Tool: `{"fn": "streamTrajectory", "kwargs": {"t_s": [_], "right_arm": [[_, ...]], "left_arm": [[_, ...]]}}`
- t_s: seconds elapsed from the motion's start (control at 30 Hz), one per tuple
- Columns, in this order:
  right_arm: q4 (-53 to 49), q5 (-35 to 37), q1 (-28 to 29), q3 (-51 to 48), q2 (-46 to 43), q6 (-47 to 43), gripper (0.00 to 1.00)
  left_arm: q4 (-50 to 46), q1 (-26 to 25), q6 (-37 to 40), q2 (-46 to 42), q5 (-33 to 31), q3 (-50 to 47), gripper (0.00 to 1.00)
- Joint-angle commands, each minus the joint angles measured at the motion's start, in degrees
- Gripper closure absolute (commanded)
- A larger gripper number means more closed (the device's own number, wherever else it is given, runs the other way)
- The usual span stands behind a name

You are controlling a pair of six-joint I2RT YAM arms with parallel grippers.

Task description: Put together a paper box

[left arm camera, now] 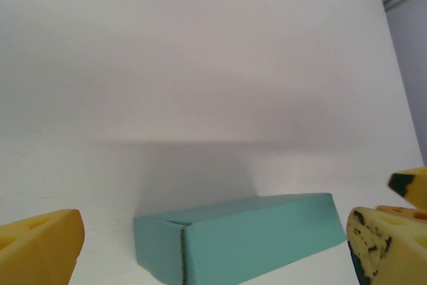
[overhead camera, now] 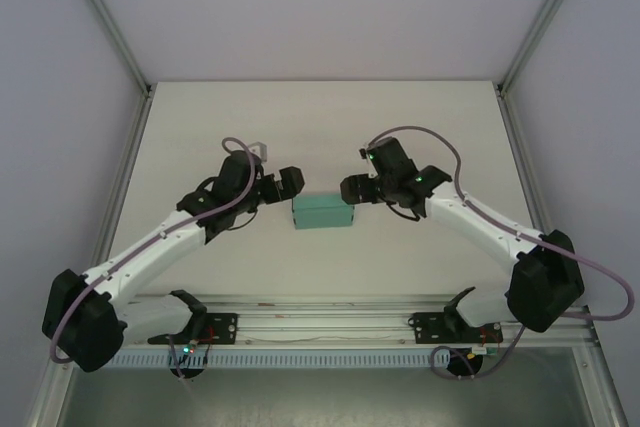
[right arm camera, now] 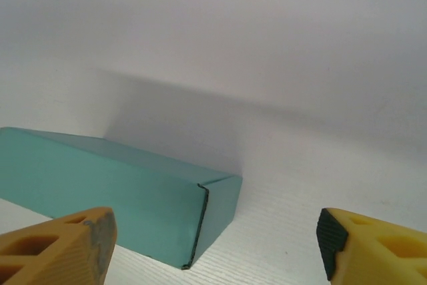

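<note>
White table [overhead camera: 200,127] bears paper box [overhead camera: 323,213] between wide-spread left claw [overhead camera: 290,183] and right claw [overhead camera: 350,189].

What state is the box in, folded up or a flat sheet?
Folded up: the box lies on the table as a closed rectangular block; the ends seen from both wrists look shut.

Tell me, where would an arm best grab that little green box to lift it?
Across its two long side walls, near mid-length, coming straight down from above. The paper box lies flat and closed on the table, long and narrow, so its short width probably suits a pinch, while its length likely would not.
</note>
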Motion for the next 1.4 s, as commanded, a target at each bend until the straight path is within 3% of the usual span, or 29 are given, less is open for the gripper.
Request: {"fn": "streamTrajectory", "kwargs": {"t_s": [0.0,0.1,0.27,0.33,0.43,0.63,0.7,0.9,1.03,1.13,1.37], "right_arm": [[-1.99,-1.46,0.0,2.52,-0.52,-8.66,0.14],[-0.76,-6.76,0.0,3.08,-0.12,-20.72,0.04],[-3.43,-15.71,0.6,3.66,0.39,-47.11,0.0],[-4.68,-16.64,1.14,2.65,0.66,-57.65,0.0],[-6.74,-14.29,2.24,3.73,3.14,-65.34,0.0],[-8.72,-6.32,3.78,9.37,12.43,-68.67,0.0],[-7.12,-3.32,4.0,10.61,15.48,-68.83,0.05],[-7.87,2.35,5.26,13.42,21.3,-67.18,0.26],[-2.34,8.69,6.17,11.11,21.7,-64.95,0.52],[3.15,15.81,6.73,9.67,20.72,-59.84,0.53],[12.9,44.19,9.68,6.54,21.87,-47.69,0.48]], "left_arm": [[-5.23,-0.19,1.65,-2.19,-4.82,-0.05,0.0],[-3.89,-0.28,1.17,-3.61,-4.45,-2.34,0.0],[-1.75,-0.17,1.32,-3.52,0.12,-4.87,0.0],[-2.15,-0.19,0.91,-3.34,-0.09,-5.6,0.0],[-2.66,-0.15,0.32,-3.7,-0.59,-6.94,0.0],[-3.88,-0.15,-1.02,-5.77,-1.63,-9.62,0.0],[-4.92,-0.15,-1.46,-6.77,-2.75,-10.38,0.0],[-8.93,-0.15,-2.25,-11.31,-6.83,-11.66,0.0],[-9.53,-0.15,-2.26,-14.12,-8.33,-12.52,0.0],[-10.63,-0.15,-2.26,-14.95,-9.38,-12.55,0.0],[-10.24,-0.08,-2.87,-14.39,-9.9,-12.75,0.0]]}}
